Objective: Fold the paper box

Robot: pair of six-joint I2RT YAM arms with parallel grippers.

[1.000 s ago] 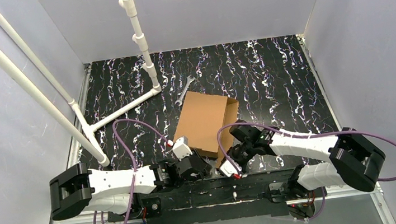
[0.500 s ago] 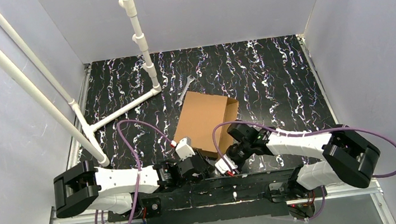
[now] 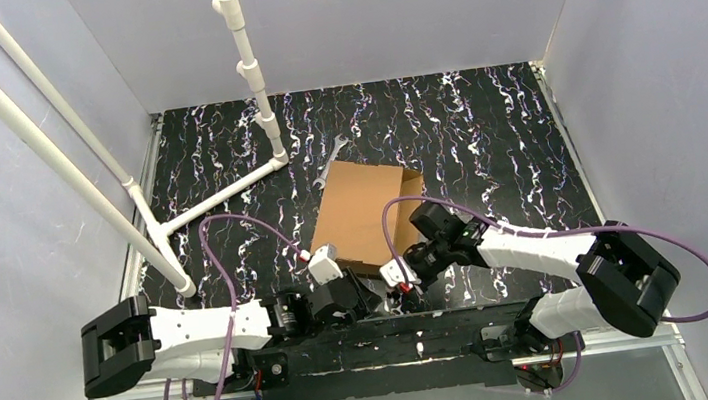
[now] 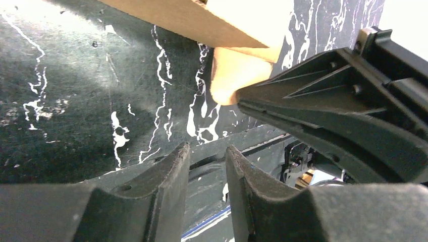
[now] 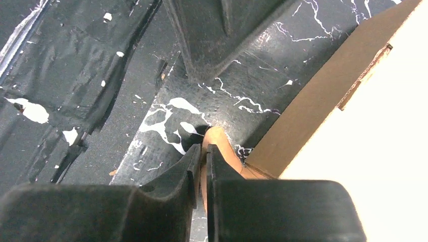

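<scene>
- Overhead, the paper box (image 3: 364,214) lies on the black, white-veined tabletop (image 3: 484,135), near the middle and toward the arms' side. It is turned at an angle, and a raised wall shows along its right edge.
- A wrench (image 3: 329,158) lies at the box's far corner; contact cannot be confirmed. A white pipe frame (image 3: 259,110) stands at the far left.
- Both arms reach inward to the box's near corner. The left gripper (image 3: 361,298) sits low by that corner, and the right gripper (image 3: 402,285) is just beside it. The state of the jaws cannot be read from this view.
- Left wrist view: the left gripper's fingers (image 4: 174,186) stand parted by a narrow gap, and only tabletop shows between them. The jaws are released and hold nothing.
- Beyond them a rounded cardboard tab (image 4: 229,75) projects from under the box's edge. The right gripper's dark finger lies against it.
- Right wrist view: the right gripper's fingers (image 5: 186,166) are pressed together on the rounded tab, with a thin strip of cardboard showing between them. The jaws are clenched on that tab of the paper box.
- The box's wall runs off to the upper right, and its top face is bleached by glare. The left gripper's dark finger shows at the top of the view, apart from the tab.
</scene>
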